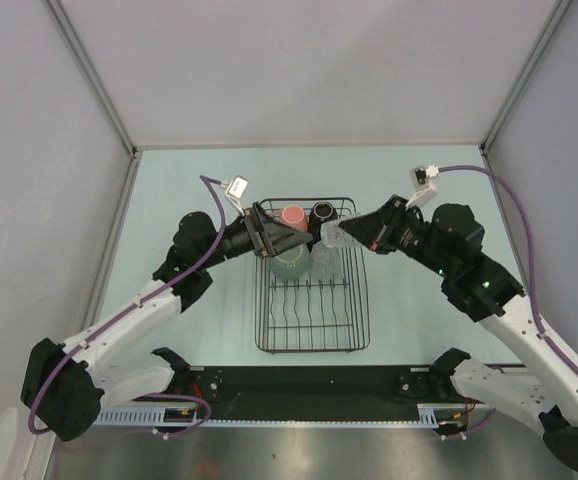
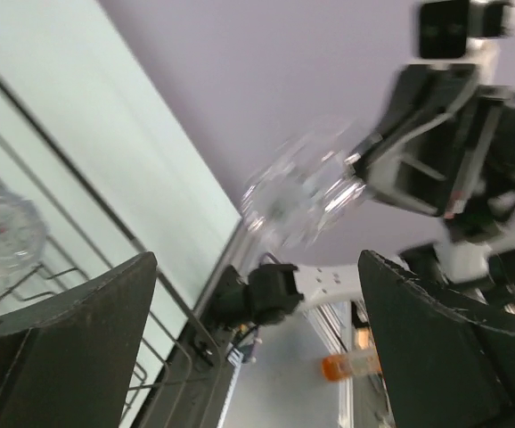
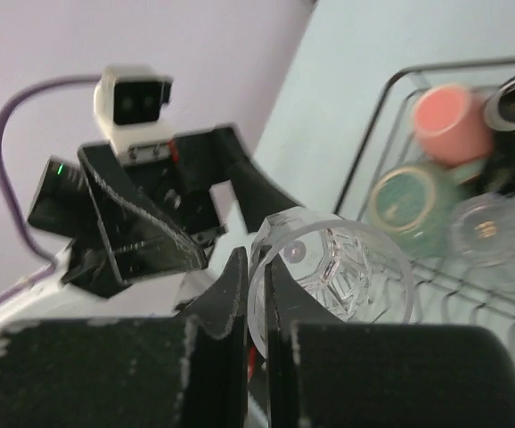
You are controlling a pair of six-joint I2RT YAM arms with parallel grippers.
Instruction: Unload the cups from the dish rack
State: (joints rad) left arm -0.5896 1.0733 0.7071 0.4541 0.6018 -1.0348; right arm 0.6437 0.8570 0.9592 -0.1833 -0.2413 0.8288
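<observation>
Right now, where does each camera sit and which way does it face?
Top external: above and behind, looking down on the dish rack; both arms show.
Left wrist: on the left arm, facing the right end effector; its open fingers show.
Right wrist: on the right arm, facing the rack; own fingers pinch a glass tumbler.
Both wrist views share that tumbler.

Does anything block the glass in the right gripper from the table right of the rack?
Nothing visible does. The right gripper holds the glass tumbler above the dish rack, and the table right of it is bare.
</observation>
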